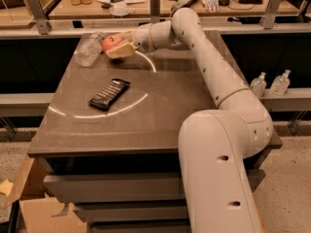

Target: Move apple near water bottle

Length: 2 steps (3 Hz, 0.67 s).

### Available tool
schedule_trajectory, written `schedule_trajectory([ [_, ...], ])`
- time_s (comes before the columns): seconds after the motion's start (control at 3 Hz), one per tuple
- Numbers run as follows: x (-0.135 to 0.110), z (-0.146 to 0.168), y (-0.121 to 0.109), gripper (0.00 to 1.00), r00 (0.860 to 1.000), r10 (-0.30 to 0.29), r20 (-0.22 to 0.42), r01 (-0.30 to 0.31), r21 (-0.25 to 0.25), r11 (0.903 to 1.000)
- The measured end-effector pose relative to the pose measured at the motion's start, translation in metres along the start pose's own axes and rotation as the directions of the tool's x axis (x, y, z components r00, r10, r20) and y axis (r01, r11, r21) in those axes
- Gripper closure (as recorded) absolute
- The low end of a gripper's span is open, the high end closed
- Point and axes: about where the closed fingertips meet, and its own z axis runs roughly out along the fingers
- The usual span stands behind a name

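End effector (115, 47) is at the far-left corner of the worktop (160, 106), opening at the apple (111, 41). The apple sits at its tip, just beside the water bottle (89, 50). Dark snack bar (109, 93) lies well apart.

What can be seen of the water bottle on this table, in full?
The water bottle looks like clear, crinkled plastic with a pale band. It lies on its side at the far left corner of the dark table, set at an angle with one end toward the back edge. No cap can be made out. The apple sits close on its right, though contact cannot be told. The gripper is at the apple, not on the bottle.
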Motion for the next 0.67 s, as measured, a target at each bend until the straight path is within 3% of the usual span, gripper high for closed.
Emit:
schedule_trajectory([
  [0.67, -0.0085, -0.0078, 0.0177, 0.04, 0.993, 0.023, -0.12, -0.029, -0.052, 0.9982],
])
